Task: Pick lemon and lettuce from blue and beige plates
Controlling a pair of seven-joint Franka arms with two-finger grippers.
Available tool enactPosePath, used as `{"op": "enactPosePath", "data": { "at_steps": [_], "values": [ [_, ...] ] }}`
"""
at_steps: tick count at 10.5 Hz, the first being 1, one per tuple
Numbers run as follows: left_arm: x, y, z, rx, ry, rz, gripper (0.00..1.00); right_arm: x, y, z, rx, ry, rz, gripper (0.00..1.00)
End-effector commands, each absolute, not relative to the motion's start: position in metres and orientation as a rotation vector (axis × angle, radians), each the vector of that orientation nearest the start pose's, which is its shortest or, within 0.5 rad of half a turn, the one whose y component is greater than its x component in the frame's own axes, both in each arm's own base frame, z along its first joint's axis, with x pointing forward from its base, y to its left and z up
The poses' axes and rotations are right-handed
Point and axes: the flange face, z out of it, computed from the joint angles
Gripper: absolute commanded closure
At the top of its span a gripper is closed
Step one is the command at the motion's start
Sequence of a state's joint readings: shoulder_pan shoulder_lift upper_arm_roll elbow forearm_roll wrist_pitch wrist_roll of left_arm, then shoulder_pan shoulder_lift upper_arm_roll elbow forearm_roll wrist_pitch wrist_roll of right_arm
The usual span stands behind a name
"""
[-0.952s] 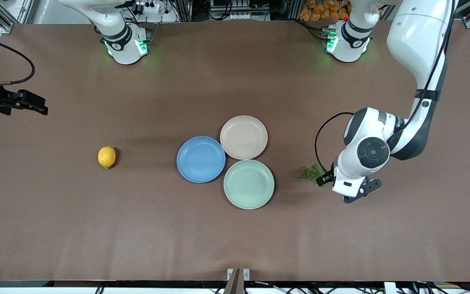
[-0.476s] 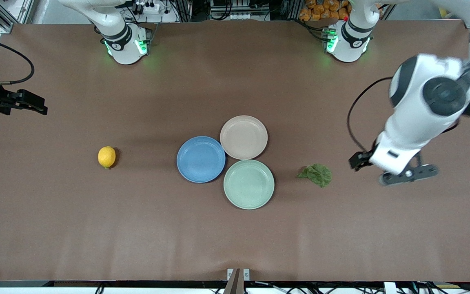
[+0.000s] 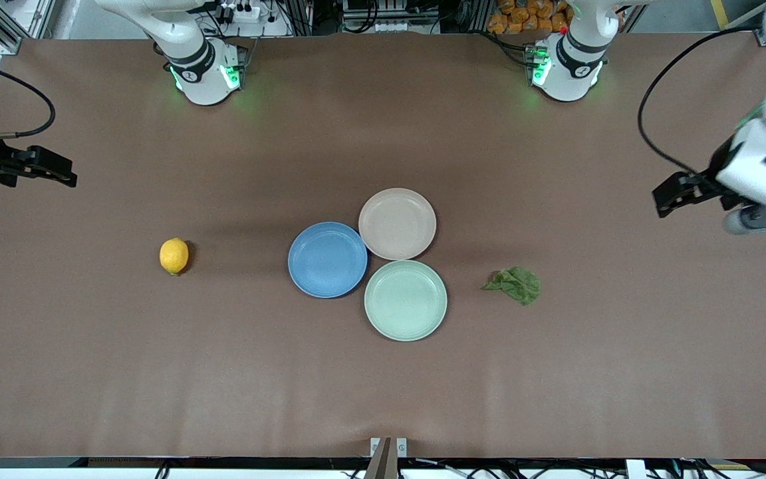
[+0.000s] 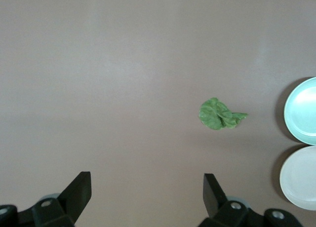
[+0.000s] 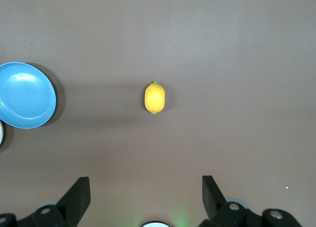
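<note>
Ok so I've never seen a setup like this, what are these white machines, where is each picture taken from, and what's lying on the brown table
The white machines are two robot arms, each ending in a two-finger gripper. The big picture looks down from a high camera facing them. The two smaller pictures come from cameras on the arms' wrists, so the black prongs along their edges are gripper fingers.

On the table, three plates touch in a cluster: a blue plate, a beige plate and a green plate. All three are bare. A lemon lies toward the right arm's end, a lettuce leaf toward the left arm's end.

The left gripper is up over the table near its own end, open and holding nothing. The right gripper is likewise open and holding nothing.
</note>
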State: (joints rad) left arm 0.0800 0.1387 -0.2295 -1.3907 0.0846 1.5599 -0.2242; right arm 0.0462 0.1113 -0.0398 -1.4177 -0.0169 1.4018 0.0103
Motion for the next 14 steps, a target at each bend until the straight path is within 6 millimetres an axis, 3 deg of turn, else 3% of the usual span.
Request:
{"op": "enactPosePath", "data": {
  "at_steps": [1, 5, 8, 10, 14],
  "values": [
    [0.571, -0.048, 0.653, -3.156, -0.119, -0.025, 0.00, 0.563, 0.004, 0.622, -3.158, 0.027, 0.191, 0.00],
    [0.536, -0.064, 0.674, -3.164, -0.090, -0.026, 0.00, 0.563, 0.004, 0.622, -3.158, 0.027, 0.191, 0.00],
    [0.509, -0.071, 0.662, -3.141, -0.094, -0.095, 0.00, 0.563, 0.003, 0.622, -3.158, 0.029, 0.193, 0.00],
    [0.513, -0.056, 0.663, -3.144, -0.101, -0.098, 0.00, 0.564, 0.004, 0.622, -3.158, 0.027, 0.196, 0.00],
    [0.515, -0.055, 0.665, -3.139, -0.058, -0.107, 0.00, 0.564, 0.005, 0.622, -3.157, 0.027, 0.191, 0.00]
  ]
}}
